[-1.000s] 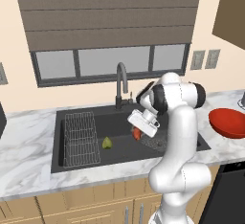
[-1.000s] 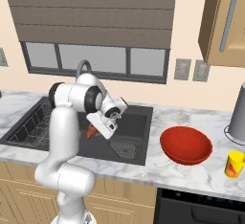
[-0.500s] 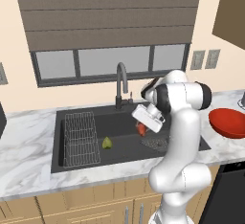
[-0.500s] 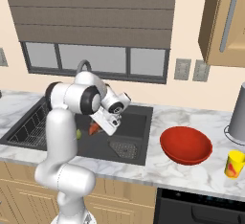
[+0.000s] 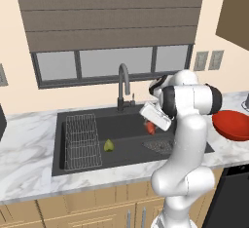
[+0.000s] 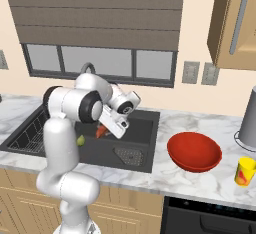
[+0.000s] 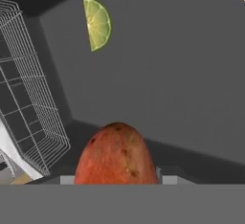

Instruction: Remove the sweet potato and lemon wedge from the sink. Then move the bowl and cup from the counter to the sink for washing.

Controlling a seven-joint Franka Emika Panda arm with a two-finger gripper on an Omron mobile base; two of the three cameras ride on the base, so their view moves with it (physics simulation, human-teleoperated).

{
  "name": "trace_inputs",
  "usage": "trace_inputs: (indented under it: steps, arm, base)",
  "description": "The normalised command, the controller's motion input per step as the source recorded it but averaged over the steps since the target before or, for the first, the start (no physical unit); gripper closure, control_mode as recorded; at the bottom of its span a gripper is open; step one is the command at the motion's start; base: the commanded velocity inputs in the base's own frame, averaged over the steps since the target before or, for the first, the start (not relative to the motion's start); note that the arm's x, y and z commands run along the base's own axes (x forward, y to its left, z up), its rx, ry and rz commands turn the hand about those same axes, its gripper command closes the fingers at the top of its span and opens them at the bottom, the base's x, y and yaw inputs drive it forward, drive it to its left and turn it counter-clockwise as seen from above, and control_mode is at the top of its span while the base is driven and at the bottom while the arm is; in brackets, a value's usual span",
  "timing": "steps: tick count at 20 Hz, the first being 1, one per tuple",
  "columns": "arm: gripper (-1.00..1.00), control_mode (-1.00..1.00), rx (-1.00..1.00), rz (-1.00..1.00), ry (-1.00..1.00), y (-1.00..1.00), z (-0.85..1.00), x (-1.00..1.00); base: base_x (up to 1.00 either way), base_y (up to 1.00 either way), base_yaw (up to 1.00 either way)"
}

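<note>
Sweet potato [image 7: 116, 155], orange-red, sits clamped in the gripper [image 5: 151, 126] raised above the dark sink [image 5: 131, 139], while the lemon wedge [image 5: 109, 145] lies on the basin floor beside the wire rack [image 5: 81, 141]

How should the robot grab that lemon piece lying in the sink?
Probably from straight above, with the fingers closing across the flat cut faces of the lemon wedge. It lies alone on the sink floor beside the wire rack, so nothing blocks a downward reach, and its curved rind would slip more easily.
</note>
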Motion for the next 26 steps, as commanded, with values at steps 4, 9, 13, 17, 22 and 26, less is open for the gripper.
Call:
trace_inputs:
  steps: [4,9,13,17,22,26]
  arm:
    - [1.00,-1.00,0.00,0.04,-0.03,-0.24,0.33,-0.24]
    - [1.00,-1.00,0.00,0.04,-0.05,-0.25,0.34,-0.26]
    - [1.00,-1.00,0.00,0.04,-0.06,-0.18,0.35,-0.25]
    - [1.00,-1.00,0.00,0.04,-0.06,-0.15,0.35,-0.23]
    - [1.00,-1.00,0.00,0.03,-0.03,-0.14,0.36,-0.22]
    - [1.00,-1.00,0.00,0.00,0.00,-0.13,0.36,-0.22]
  base:
    - [0.00,0.00,0.00]
    - [0.00,0.00,0.00]
    - [0.00,0.00,0.00]
    - [0.00,0.00,0.00]
    - [0.00,0.00,0.00]
    - [0.00,0.00,0.00]
